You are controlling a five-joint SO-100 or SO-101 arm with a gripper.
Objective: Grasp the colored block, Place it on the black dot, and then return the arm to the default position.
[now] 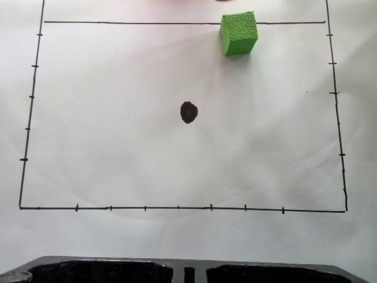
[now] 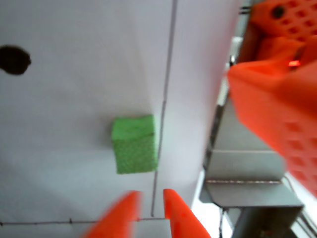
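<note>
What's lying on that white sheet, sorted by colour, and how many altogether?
Green: 1, the colored block, sitting on the top ruled line in the fixed view.
Black: 1, the black dot, bare, near the middle of the sheet.
Total: 2.

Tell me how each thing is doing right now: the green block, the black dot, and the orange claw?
green block: sitting flat on the white paper, on the top ruled line, not held.
black dot: bare, nothing on it, apart from the block.
gripper: blurred in the wrist view, fingers nearly together with a thin gap, empty, short of the block.
</note>
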